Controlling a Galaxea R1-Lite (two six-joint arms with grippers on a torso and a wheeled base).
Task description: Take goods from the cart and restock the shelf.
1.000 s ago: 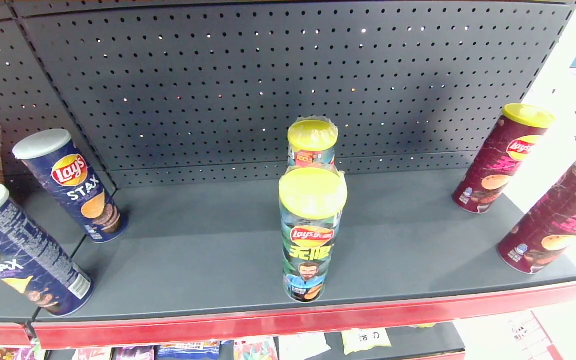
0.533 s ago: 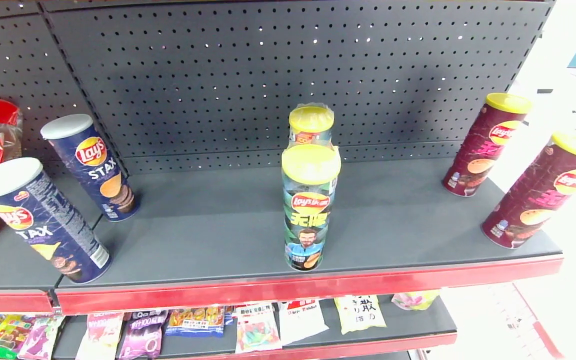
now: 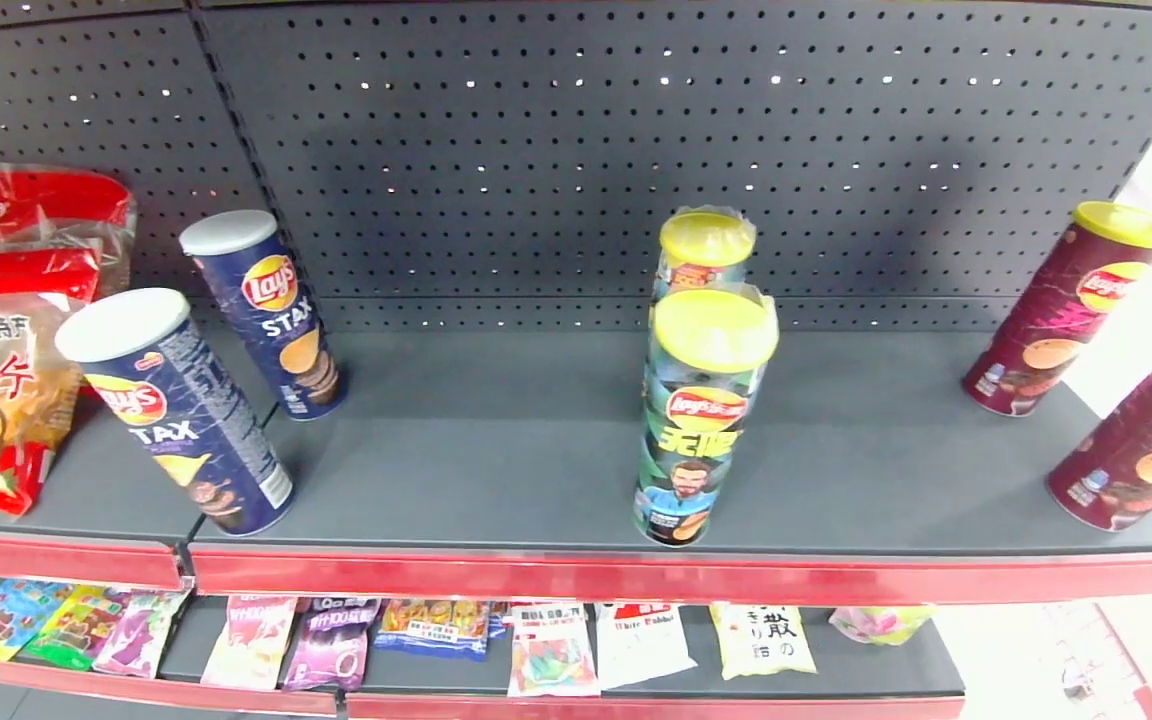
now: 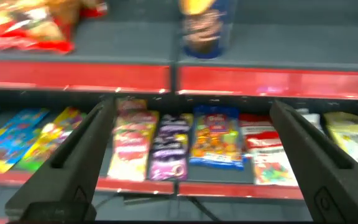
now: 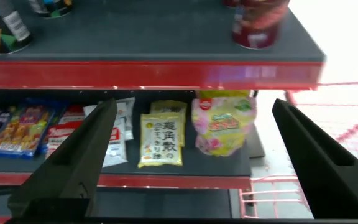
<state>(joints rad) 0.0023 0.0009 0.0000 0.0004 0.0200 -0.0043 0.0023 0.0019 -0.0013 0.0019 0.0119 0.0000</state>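
Shelf (image 3: 496,450), middle tier: six lidded crisp tubes stand on it in three front-and-back pairs.
- Blue tubes (image 3: 186,410) on my left.
- Green tubes (image 3: 701,420) in the centre, one just behind the other.
- Maroon tubes (image 3: 1066,310) on my right, the front one near the deck's corner.

There are wide bare stretches of deck between the pairs. Every lid is on, so I can't see any contents.

My read is that restocking is partly done at best, with room for several more tubes in each row.

Nothing in hand.
- Left gripper (image 4: 191,106): fingers spread wide with nothing between them, facing the packets (image 4: 166,137) on the tier below.
- Right gripper (image 5: 194,102): also spread and empty, in front of that lower tier (image 3: 896,665) towards its right end.

Red wire mesh (image 5: 328,186) past the shelf's end may be the cart. I can't tell what it holds. A fetch from the cart looks like the step due.

Further out, snack bags (image 3: 6,400) are stacked in the bay on my left. The lower tier carries a row of flat packets standing face out.
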